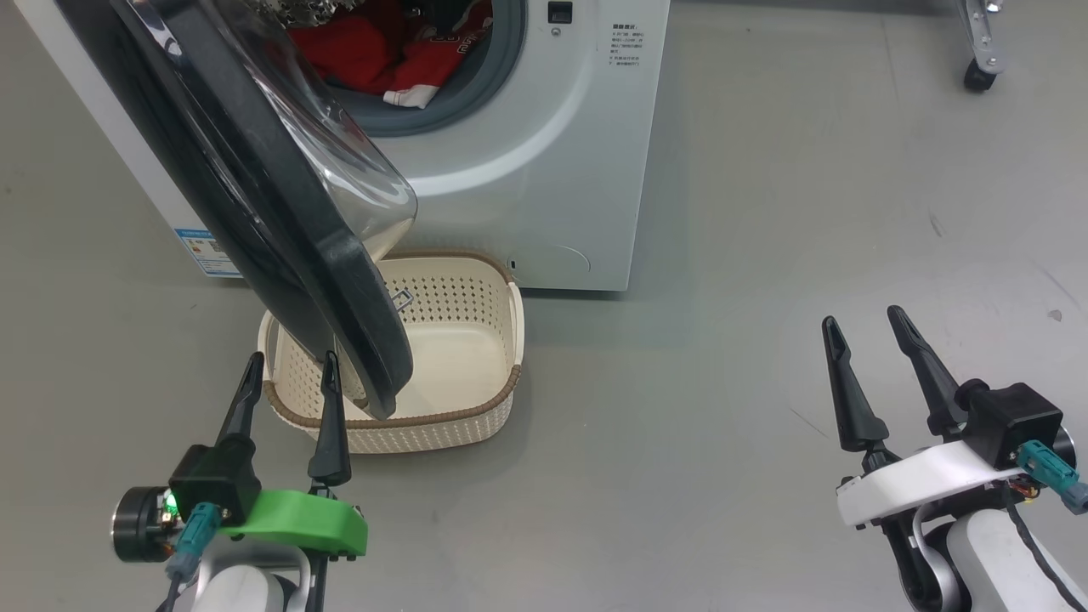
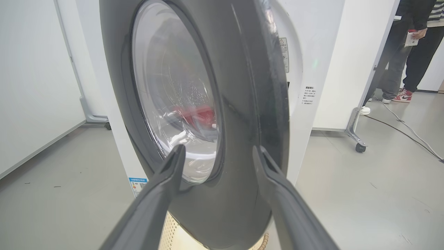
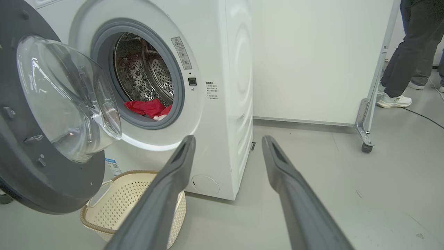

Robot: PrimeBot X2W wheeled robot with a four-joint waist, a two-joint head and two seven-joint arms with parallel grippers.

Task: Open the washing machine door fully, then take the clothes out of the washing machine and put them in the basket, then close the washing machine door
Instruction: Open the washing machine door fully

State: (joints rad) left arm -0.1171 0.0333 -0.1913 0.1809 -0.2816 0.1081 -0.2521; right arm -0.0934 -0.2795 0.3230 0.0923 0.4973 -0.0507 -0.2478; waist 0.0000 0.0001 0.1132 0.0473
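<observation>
– Down on the floor, just in front of the washing machine [image 1: 544, 170], sits the basket [image 1: 497, 340], with the washing machine door [image 1: 280, 229] hanging open over it. Where are the clothes [image 1: 365, 51]?

– lol in the drum, red pile. Left gripper [image 1: 292, 359] jaws apart near the door's lower edge; right gripper [image 1: 861, 316] jaws apart too, well off to the side.

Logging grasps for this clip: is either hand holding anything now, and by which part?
Nothing is held. The left hand is open beside the lower rim of the washing machine door, not clamped on it; the right hand is open, touching nothing.
</observation>
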